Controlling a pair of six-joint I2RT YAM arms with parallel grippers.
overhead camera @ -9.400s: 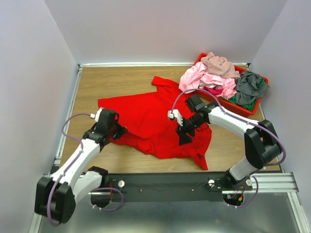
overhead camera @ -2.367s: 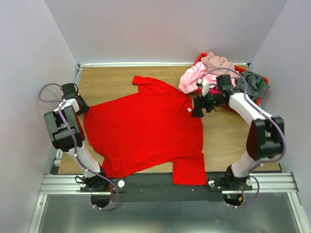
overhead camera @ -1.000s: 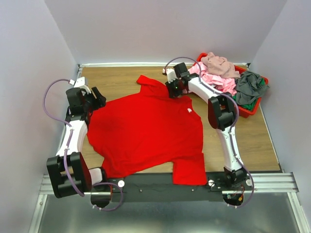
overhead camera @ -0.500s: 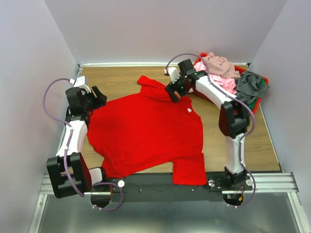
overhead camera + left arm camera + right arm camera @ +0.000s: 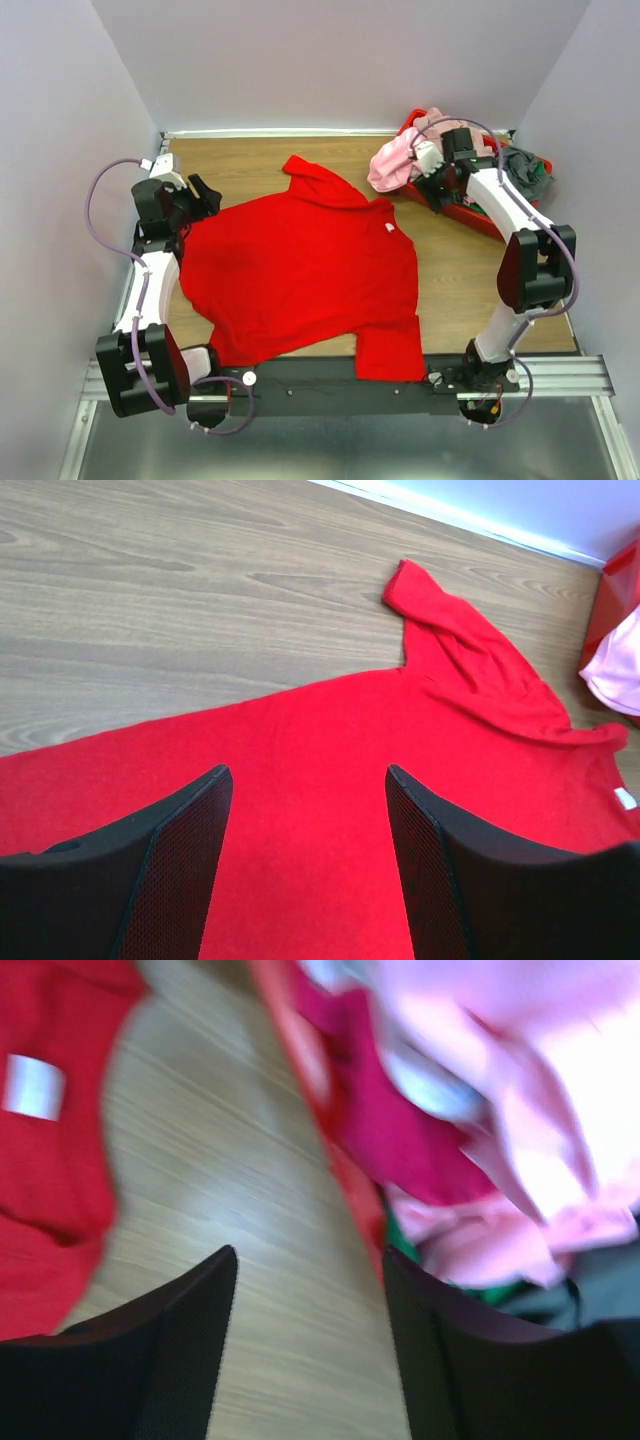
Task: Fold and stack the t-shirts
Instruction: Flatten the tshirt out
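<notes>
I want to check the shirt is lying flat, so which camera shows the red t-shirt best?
The top external view: the whole red t-shirt lies spread out, both sleeves visible. The left wrist view shows only part of its body and one sleeve; the right wrist view, a blurred edge with the white label.

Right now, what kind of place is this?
Probably a robot test booth: plain walls box in a wooden table, two robot arms stand at its near edge, a red t-shirt lies spread out.
</notes>
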